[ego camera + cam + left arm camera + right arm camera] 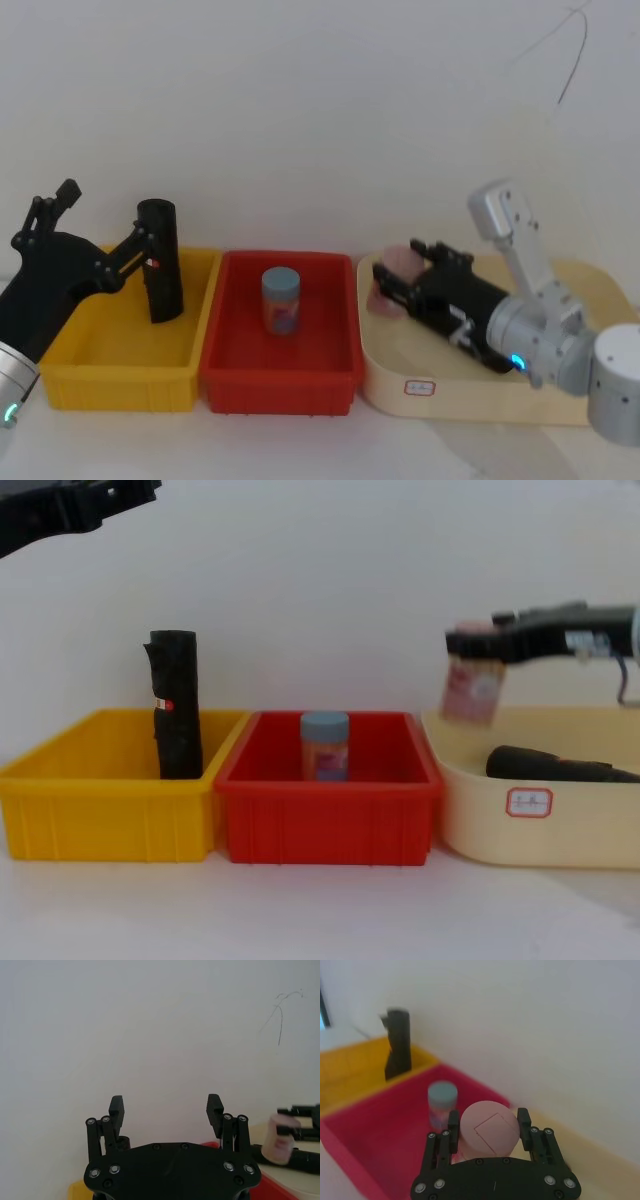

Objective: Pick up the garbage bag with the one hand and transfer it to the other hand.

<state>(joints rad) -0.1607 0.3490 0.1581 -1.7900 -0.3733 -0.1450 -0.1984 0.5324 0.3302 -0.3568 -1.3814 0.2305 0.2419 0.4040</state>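
The garbage bag, a thick black roll with a small red-and-white sticker, stands upright at the back of the yellow bin; it also appears far off in the right wrist view. My left gripper hangs open well above the yellow bin, apart from the bag, with nothing between its fingers. My right gripper is shut on a pink jar held over the cream tray.
A red bin between the yellow bin and the cream tray holds a blue-lidded jar. A slimmer black roll lies in the cream tray. A white wall stands close behind the bins.
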